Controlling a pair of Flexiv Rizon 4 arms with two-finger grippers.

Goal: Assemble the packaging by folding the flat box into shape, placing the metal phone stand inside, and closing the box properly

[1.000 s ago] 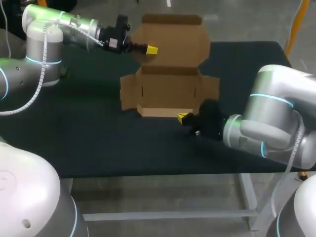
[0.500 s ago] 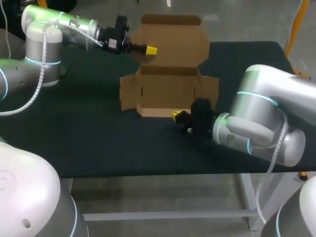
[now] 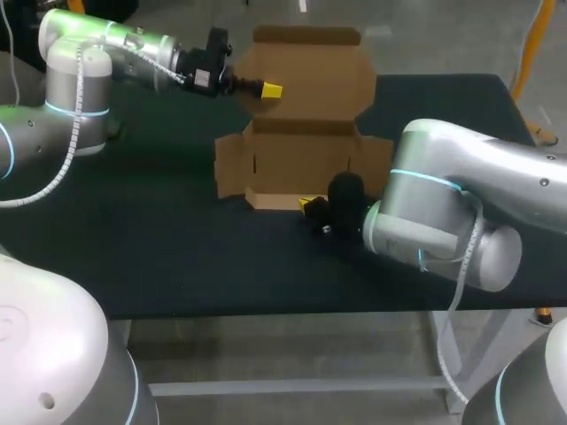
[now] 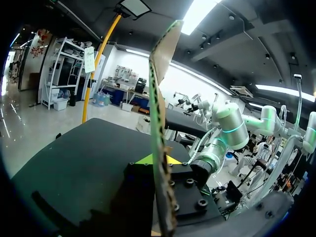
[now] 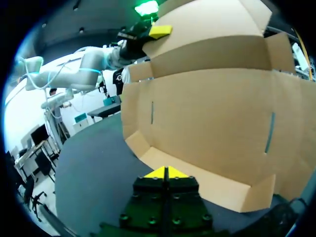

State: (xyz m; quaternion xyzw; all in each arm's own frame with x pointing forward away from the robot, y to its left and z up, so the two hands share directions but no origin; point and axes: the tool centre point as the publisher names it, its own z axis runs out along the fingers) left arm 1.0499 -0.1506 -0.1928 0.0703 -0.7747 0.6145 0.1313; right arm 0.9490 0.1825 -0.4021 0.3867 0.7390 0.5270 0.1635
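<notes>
The flat cardboard box (image 3: 306, 155) lies at the back middle of the black table, its lid panel (image 3: 310, 75) raised upright. My left gripper (image 3: 270, 89) is shut on the lid's left edge. In the left wrist view the cardboard edge (image 4: 160, 98) runs up from between the fingers of the left gripper (image 4: 159, 160). My right gripper (image 3: 306, 204) is shut and empty, its yellow tips right at the box's low front flap (image 3: 279, 200). The right wrist view shows those tips (image 5: 166, 173) against the front flap (image 5: 207, 185), with the left gripper (image 5: 159, 30) high on the lid. No phone stand is in view.
The side flaps (image 3: 229, 166) stand out at both ends of the box. Bare black table (image 3: 159, 257) stretches in front of the box and to its left. My right arm's bulky elbow (image 3: 434, 230) hangs over the table's front right.
My right arm has swung leftward along the front of the box, bringing its shut gripper from near the flap's right end towards its middle. The left arm and lid have stayed put.
</notes>
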